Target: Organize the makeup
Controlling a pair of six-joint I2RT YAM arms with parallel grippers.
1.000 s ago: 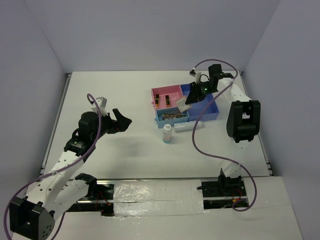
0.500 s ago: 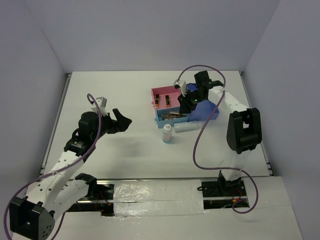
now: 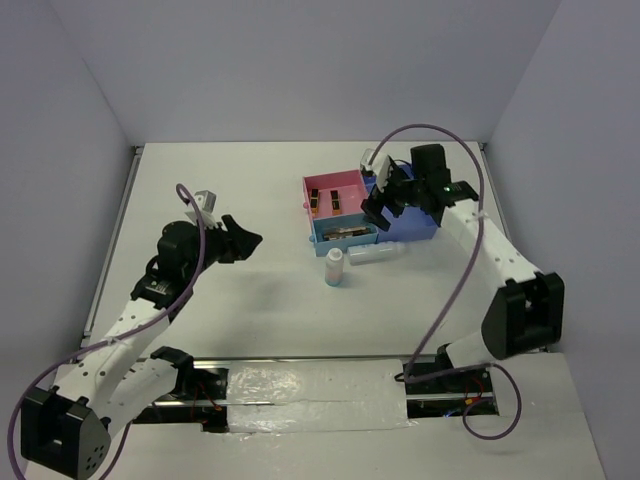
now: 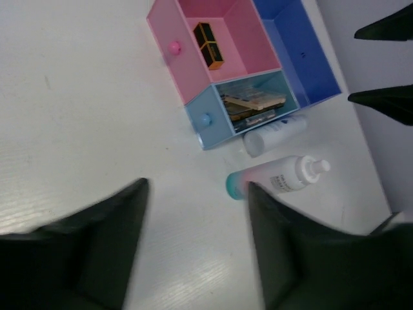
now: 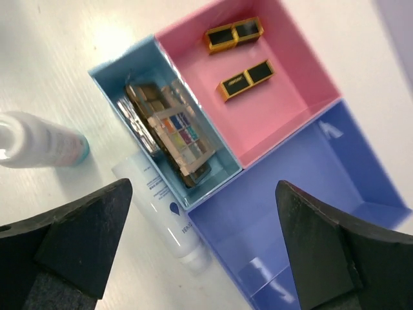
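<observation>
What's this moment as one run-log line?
right gripper open over tray; left gripper open, empty; palettes in light-blue compartment; black-gold pieces in pink compartment; bottles outside

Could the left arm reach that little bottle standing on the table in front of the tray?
Probably yes. The left hand is open and faces the bottle, with only bare table between them; the tray sits beyond it, out of the way.

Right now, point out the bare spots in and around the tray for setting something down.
Free: the dark blue compartment beside the pink compartment; the table between the left tool and the tray. Crowded: the light blue compartment, packed with palettes, and the table in front of it, where a bottle and tube sit.
</observation>
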